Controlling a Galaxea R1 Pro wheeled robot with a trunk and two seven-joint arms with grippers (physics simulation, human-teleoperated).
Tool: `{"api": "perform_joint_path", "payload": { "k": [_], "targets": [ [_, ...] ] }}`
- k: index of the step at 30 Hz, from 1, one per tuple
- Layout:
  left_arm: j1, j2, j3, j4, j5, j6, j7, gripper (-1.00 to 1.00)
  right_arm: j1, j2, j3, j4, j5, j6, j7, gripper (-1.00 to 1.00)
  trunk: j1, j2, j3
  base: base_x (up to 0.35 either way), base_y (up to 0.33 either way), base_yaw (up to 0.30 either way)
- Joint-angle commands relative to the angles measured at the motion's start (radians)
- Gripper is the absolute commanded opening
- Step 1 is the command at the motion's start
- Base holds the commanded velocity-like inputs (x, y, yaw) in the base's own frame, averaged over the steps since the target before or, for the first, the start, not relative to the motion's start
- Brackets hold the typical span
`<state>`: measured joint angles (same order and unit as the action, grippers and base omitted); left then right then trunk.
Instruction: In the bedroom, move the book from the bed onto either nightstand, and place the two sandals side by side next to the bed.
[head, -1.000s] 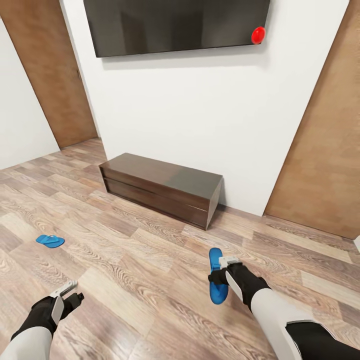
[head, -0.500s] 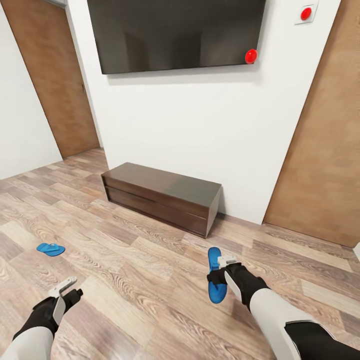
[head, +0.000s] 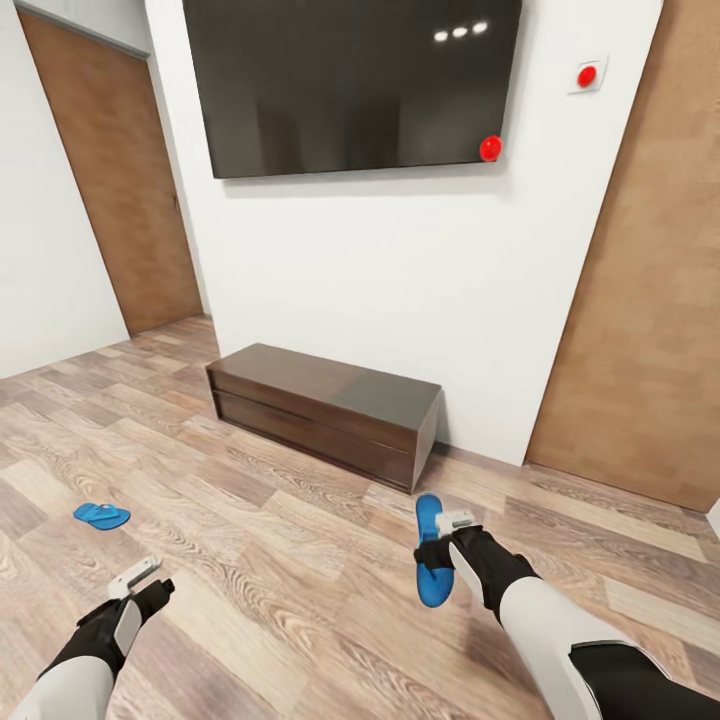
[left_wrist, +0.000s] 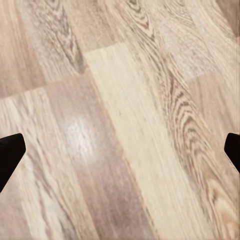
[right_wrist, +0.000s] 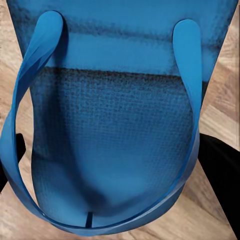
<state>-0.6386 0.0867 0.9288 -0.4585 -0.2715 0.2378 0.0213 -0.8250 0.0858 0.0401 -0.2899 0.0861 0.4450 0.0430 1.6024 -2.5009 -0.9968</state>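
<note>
One bright blue sandal (head: 430, 560) hangs above the wood floor at centre right, with my right gripper (head: 438, 552) shut on its middle. The right wrist view looks straight onto that sandal (right_wrist: 115, 125), its straps up, with a dark finger (right_wrist: 220, 175) at its edge. The other sandal (head: 100, 516) lies flat on the floor at far left, well ahead of my left gripper (head: 140, 588). In the left wrist view the left gripper (left_wrist: 120, 152) is open over bare planks. The bed, book and nightstand are out of view.
A low dark wooden bench (head: 325, 412) stands against the white wall ahead, under a wall-mounted black screen (head: 350, 80). Brown wood panels (head: 640, 300) flank the wall on both sides. Open plank floor (head: 270, 560) stretches between my arms and the bench.
The head view has tilted upward, so more of the screen and wall shows and the floor sits lower. The right gripper still holds the sandal; the left arm sits slightly lower in the picture.
</note>
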Motion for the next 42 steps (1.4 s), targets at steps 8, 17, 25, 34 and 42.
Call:
{"api": "perform_joint_path", "payload": {
  "k": [8,17,25,34,42],
  "targets": [
    [-0.001,-0.004,0.005,0.001,-0.008,0.002,-0.001,1.00,0.000,-0.001,0.003,-0.002,0.009,0.006,0.005,-1.00,-0.014,0.022,0.028,0.000,0.000,0.000],
    [-0.001,-0.007,0.005,0.001,-0.008,0.002,-0.001,1.00,0.001,-0.001,0.003,-0.003,0.009,0.006,0.005,-1.00,-0.048,0.085,0.056,0.000,0.000,0.000],
    [-0.001,-0.007,0.005,0.001,-0.008,0.001,-0.001,1.00,0.001,-0.001,0.003,-0.003,0.009,0.006,0.005,-1.00,-0.079,0.141,0.081,0.000,0.000,0.000],
    [0.002,-0.010,0.005,0.001,-0.008,0.001,-0.001,1.00,0.001,-0.004,0.003,-0.004,0.008,0.005,0.012,-1.00,-0.114,0.204,0.109,0.000,0.000,0.000],
    [0.002,-0.013,0.005,0.001,-0.008,0.001,-0.001,1.00,0.001,-0.003,0.003,-0.005,0.007,0.004,0.015,-1.00,-0.144,0.260,0.134,0.000,0.000,0.000]
  ]
}}
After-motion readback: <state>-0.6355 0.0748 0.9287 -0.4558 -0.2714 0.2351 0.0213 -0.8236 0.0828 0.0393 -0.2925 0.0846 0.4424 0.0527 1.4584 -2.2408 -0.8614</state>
